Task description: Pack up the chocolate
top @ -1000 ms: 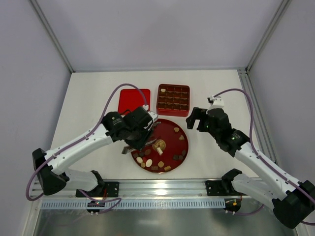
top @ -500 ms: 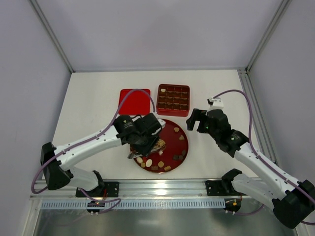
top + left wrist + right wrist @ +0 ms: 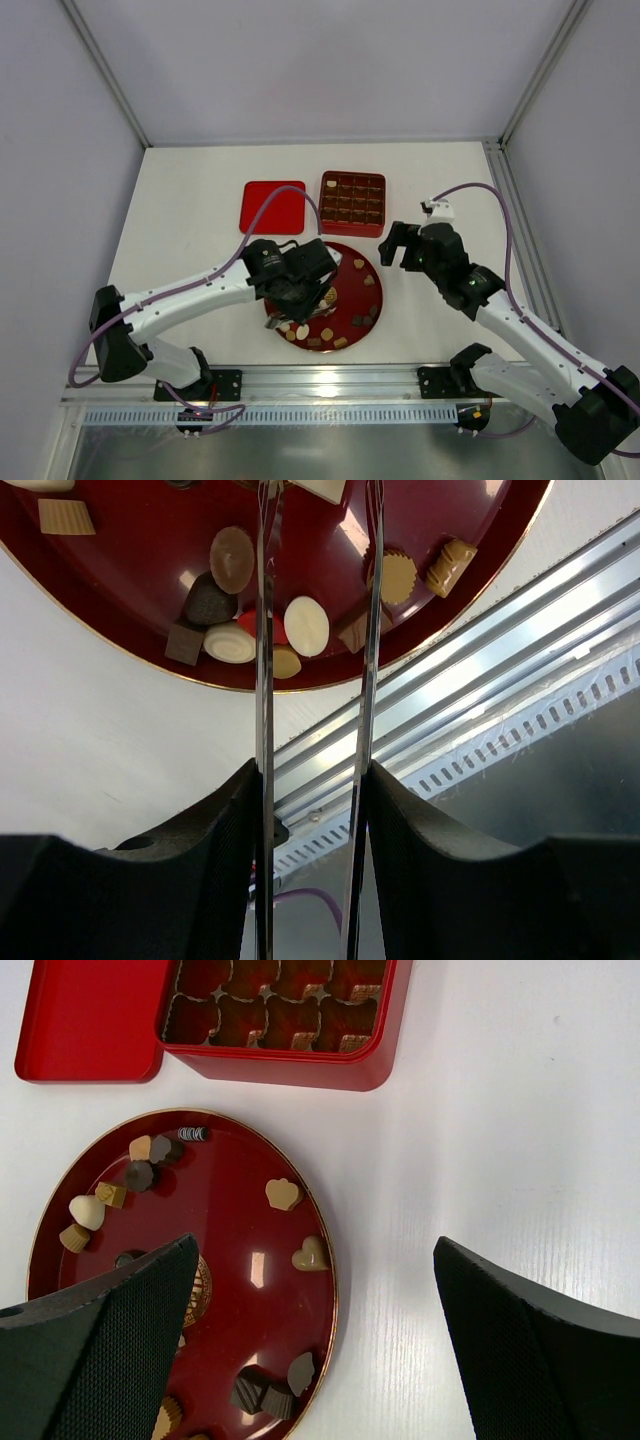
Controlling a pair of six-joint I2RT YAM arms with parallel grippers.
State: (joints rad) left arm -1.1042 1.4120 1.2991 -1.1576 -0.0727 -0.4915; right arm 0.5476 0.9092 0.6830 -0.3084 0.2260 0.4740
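The chocolate (image 3: 283, 1193) lies as many small dark, tan and cream pieces around the round red plate (image 3: 230, 1215), which sits on the desk (image 3: 500, 1110) near the middle of its near edge. Most pieces crowd the plate's near rim, with a few along its right and far sides. One pale piece shows in the far left corner compartment of the square red box (image 3: 300, 1065), just behind the plate. A flat red lid (image 3: 90, 1020) lies just beside the box, on its left. The left tool (image 3: 318, 510) hangs over the plate's near left part, its two thin metal blades parted about halfway. Nothing is seen clamped between them, though their tips run past the top of the wrist view. The right tool (image 3: 315, 1290) hovers over the plate's right edge, spread wide and holding nothing.
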